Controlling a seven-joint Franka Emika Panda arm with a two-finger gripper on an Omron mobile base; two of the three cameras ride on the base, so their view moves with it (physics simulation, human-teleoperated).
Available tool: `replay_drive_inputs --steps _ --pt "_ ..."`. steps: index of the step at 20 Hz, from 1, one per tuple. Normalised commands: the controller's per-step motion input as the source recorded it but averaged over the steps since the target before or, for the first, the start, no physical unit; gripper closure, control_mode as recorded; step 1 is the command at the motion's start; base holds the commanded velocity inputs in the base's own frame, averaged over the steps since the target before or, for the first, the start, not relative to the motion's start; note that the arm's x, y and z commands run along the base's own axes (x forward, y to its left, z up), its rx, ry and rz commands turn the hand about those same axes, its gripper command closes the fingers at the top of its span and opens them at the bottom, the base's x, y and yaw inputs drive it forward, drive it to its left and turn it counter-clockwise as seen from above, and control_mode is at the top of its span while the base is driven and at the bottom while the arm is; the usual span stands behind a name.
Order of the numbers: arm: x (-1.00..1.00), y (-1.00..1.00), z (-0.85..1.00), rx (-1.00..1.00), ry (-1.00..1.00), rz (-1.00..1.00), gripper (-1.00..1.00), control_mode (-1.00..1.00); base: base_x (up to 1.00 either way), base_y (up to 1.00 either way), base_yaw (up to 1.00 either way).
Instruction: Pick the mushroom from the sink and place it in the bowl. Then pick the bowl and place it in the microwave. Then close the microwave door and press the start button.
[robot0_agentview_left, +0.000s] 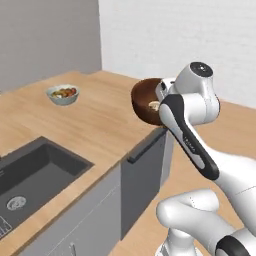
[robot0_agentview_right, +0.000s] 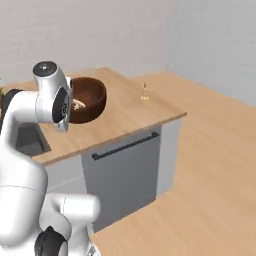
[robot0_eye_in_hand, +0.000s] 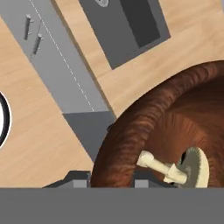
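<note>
The mushroom (robot0_eye_in_hand: 175, 168), pale cream with a short stem and gilled cap, lay on its side inside the bowl (robot0_eye_in_hand: 153, 127), a deep reddish-brown wood-like one. The gripper (robot0_eye_in_hand: 111, 177) was clamped on the bowl's rim, holding it tilted above the counter (robot0_agentview_left: 100, 125). One mushroom, one brown bowl, one grey-blue fruit bowl (robot0_agentview_left: 63, 94). The dark sink (robot0_agentview_left: 35, 172) sat in the light wood counter; walls were grey and white
</note>
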Motion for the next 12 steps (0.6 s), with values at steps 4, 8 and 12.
replay_drive_inputs --steps 4,8,12 --pt "0.00 0.00 0.00 0.00 0.00 0.00 1.00 1.00 0.00 0.00 -1.00" --pt "0.00 0.00 0.00 0.00 0.00 0.00 1.00 1.00 0.00 0.00 -1.00" --pt "0.00 0.00 0.00 0.00 0.00 0.00 1.00 1.00 0.01 -0.06 -0.88"
